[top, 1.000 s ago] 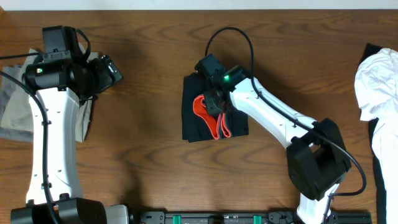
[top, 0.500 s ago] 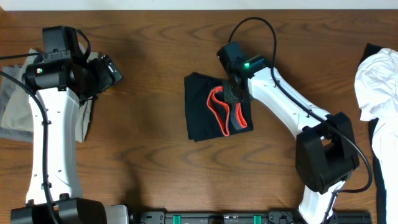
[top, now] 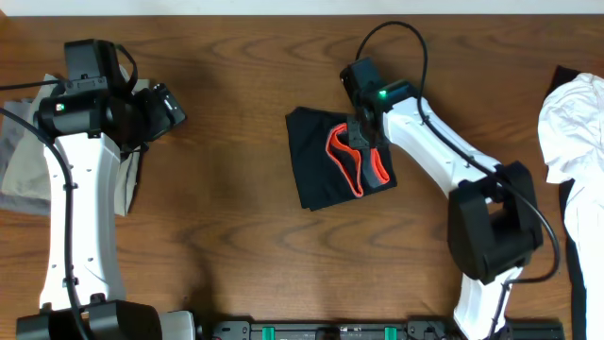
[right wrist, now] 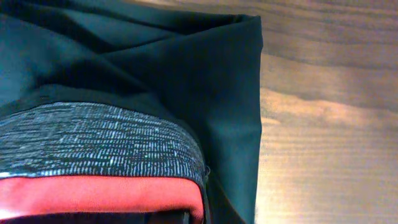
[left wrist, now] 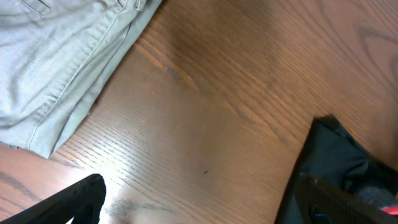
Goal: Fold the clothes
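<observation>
The clothes here are black pants [top: 321, 165], lying folded in the middle of the table. Their grey waistband [right wrist: 93, 137] has a red-orange edge [top: 357, 170] that is bunched up on the right side. My right gripper [top: 363, 140] is shut on that waistband; in the right wrist view the red edge [right wrist: 99, 194] fills the space right at the jaws. My left gripper [top: 172, 109] hangs open and empty at the left, over bare wood. Its fingers [left wrist: 71, 200] stand wide apart, and a corner of the pants [left wrist: 339, 152] shows beyond them.
Tan khaki trousers [top: 24, 161] lie at the left edge under my left arm, also seen in the left wrist view [left wrist: 56, 56]. A white garment [top: 571, 118] rests on dark cloth [top: 578, 246] at the right edge. A black rail [top: 330, 331] runs along the front edge.
My right gripper has closed on the waistband and moved right and slightly back, dragging and turning the black pants with it. The left arm has not moved.
</observation>
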Robot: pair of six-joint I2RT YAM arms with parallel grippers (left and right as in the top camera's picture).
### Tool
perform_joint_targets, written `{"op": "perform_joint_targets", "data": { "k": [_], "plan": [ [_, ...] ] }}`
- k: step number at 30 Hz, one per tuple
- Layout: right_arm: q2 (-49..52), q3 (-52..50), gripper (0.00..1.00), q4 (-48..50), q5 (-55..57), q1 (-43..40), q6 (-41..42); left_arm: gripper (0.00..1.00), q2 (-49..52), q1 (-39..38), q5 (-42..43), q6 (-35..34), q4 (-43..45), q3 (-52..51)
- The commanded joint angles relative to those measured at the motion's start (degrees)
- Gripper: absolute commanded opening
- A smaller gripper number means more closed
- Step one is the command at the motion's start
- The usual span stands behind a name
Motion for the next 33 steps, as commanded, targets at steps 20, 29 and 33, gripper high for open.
{"op": "perform_joint_targets", "data": {
  "k": [20,29,33],
  "plan": [
    [3.91,5.44,0.47,-0.59,15.21,-8.74,-0.42,0.98,0.33,0.13,-0.31,-0.48,-0.35,-0.46],
    [2.45,23.61,0.47,-19.52,-12.98,-9.68,-12.48,0.98,0.52,0.13,-0.31,-0.48,-0.37,-0.46],
    [2.49,22.43,0.49,-21.66,-23.04,-9.38,-18.1,0.98,0.52,0.13,-0.31,-0.48,-0.35,-0.63]
  ]
}}
